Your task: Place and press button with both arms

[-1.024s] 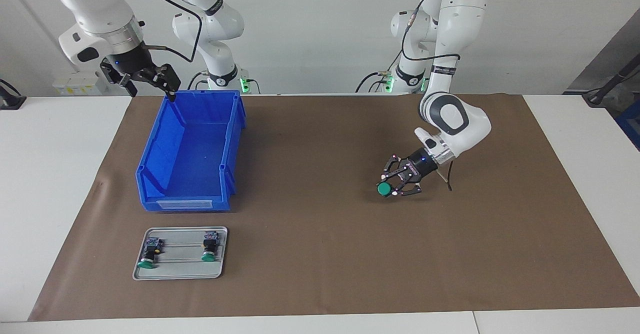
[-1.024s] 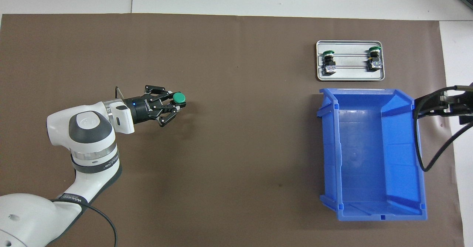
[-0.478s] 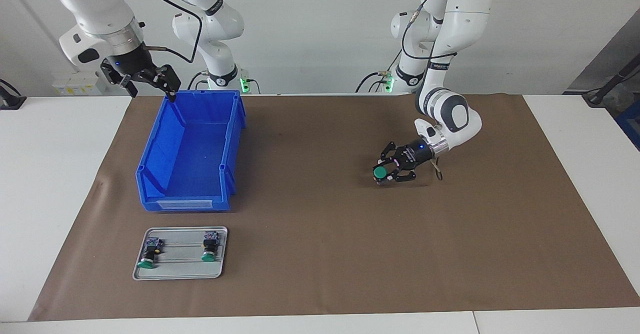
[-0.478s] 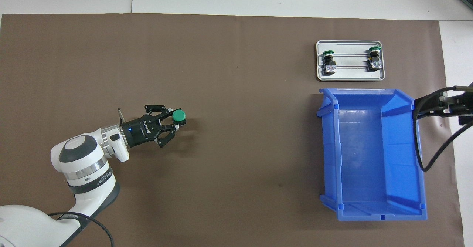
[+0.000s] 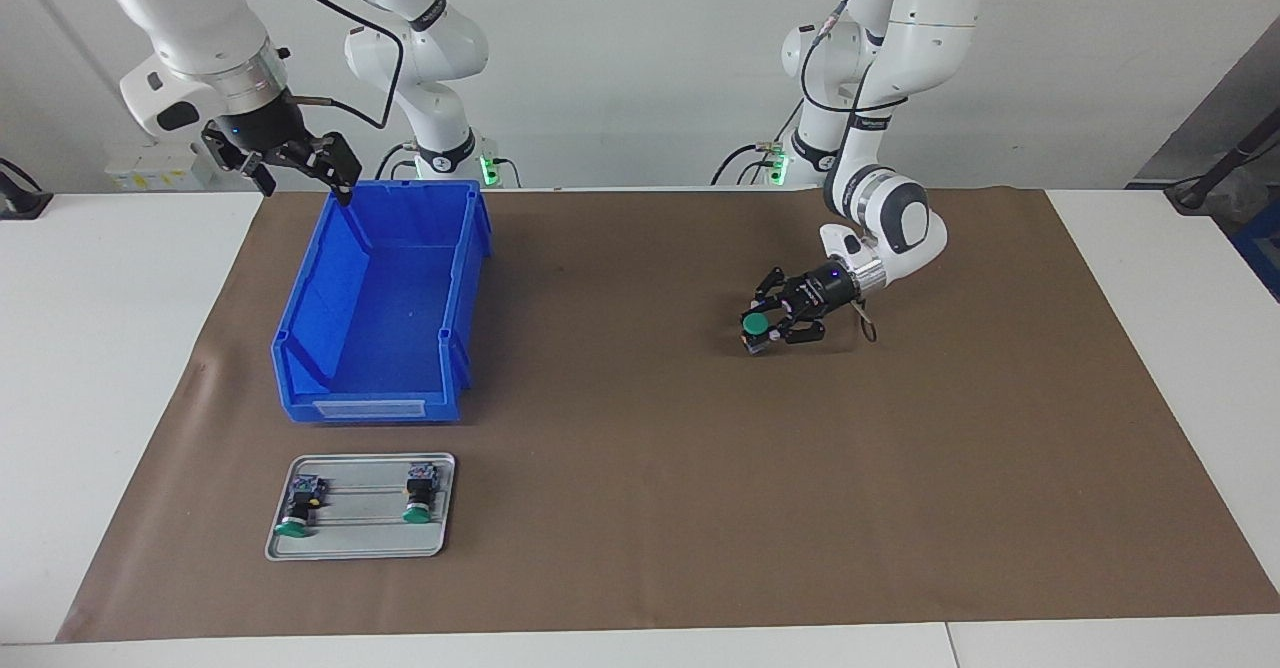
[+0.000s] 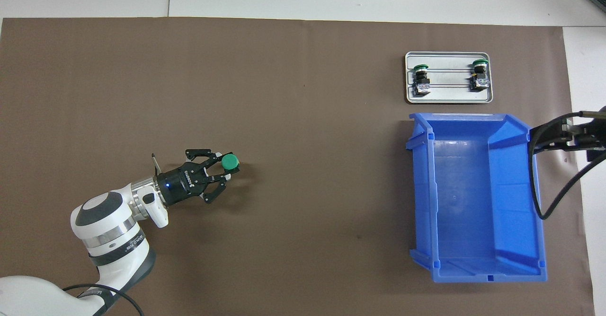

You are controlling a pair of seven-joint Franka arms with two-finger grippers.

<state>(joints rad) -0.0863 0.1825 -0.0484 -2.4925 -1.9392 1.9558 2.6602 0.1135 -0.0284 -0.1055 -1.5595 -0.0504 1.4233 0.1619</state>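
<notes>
The left gripper [image 5: 768, 326], low over the brown mat [image 5: 640, 508], pinches the green button [image 5: 754, 323] between its jaws and should seat it flat before release, while the right gripper [image 5: 290, 160] waits spread wide over the blue bin [image 5: 300, 348].

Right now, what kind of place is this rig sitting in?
Probably a robotics lab or test cell: two white arms mounted at a table covered by a brown mat, with a blue bin and a metal tray of push-button switches laid out.
</notes>
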